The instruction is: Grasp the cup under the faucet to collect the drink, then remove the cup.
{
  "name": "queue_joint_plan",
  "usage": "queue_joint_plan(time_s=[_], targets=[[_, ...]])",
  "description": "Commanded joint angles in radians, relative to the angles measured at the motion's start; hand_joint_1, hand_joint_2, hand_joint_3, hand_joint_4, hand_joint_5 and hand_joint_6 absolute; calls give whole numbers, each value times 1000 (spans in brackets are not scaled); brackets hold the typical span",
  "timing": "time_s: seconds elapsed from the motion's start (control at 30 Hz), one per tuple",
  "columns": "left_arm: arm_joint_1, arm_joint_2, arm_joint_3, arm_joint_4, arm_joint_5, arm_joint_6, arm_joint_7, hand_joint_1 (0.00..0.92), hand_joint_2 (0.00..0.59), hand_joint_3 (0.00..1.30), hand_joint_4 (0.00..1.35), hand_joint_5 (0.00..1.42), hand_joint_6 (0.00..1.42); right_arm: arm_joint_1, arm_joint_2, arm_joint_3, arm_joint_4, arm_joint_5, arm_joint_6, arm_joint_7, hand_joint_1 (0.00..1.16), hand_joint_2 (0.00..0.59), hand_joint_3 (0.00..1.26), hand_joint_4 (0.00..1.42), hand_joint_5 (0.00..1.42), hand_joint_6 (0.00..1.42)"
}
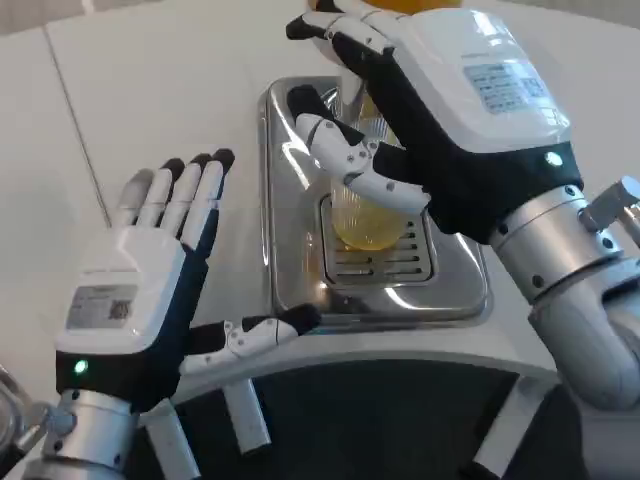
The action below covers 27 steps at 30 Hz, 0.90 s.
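Observation:
A clear plastic cup [364, 215] holding yellow drink stands over the slotted grate of the steel drip tray [292, 280]. My right hand [440, 110] reaches in above the cup from the right, thumb and fingers apart; the hand hides the upper cup and the faucet. An orange part of the dispenser [415, 5] peeks out at the top edge. My left hand [150, 270] hovers flat and open over the white table left of the tray, fingers straight, thumb pointing toward the tray's front corner.
The white table [150, 90] stretches to the left and back of the tray. A curved white edge with a dark area below it [380, 410] runs along the front. A bit of clear glass [8, 415] shows at the lower left corner.

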Motion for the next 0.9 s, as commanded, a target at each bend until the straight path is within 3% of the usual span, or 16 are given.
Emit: queue_joint_plan(time_s=[0.03, 0.63, 0.8, 0.9], targets=[[-9, -17, -23, 18, 1, 8, 4, 0, 80, 0, 0, 2, 11, 15, 6, 17, -14, -4, -15, 32, 0, 514, 240, 129, 193, 212], [-64, -46, -58, 58, -4, 19, 5, 0, 84, 0, 0, 10, 25, 25, 38, -1, -30, -25, 4, 53, 0, 523, 233, 121, 184, 210], [-71, -42, -63, 67, -7, 12, 3, 0, 84, 0, 0, 13, 26, 67, 84, -37, -62, -7, 64, 48, 0, 533, 212, 80, 118, 145], [-74, -39, -69, 72, -8, 10, 2, 0, 84, 0, 0, 14, 27, 111, 148, -72, -96, 11, 132, 34, 18, 551, 198, 57, 77, 99]])
